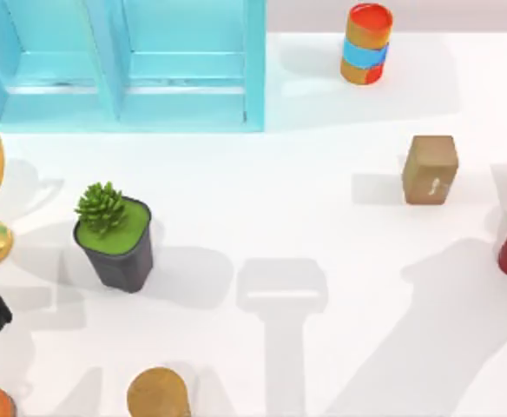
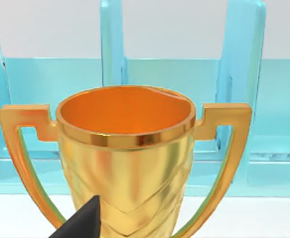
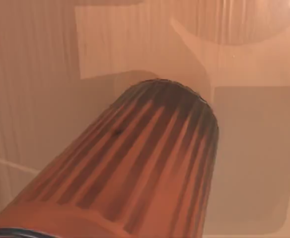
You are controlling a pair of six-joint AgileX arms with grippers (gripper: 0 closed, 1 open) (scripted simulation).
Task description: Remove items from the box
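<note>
So the tan-brown block [image 1: 430, 169] sits out on the white surface [image 1: 323, 217] at the right, looks rigid and light, best pinched across its flat sides, while the left gripper's jaws by the gold trophy [image 2: 125, 163]—can't tell their state.
</note>
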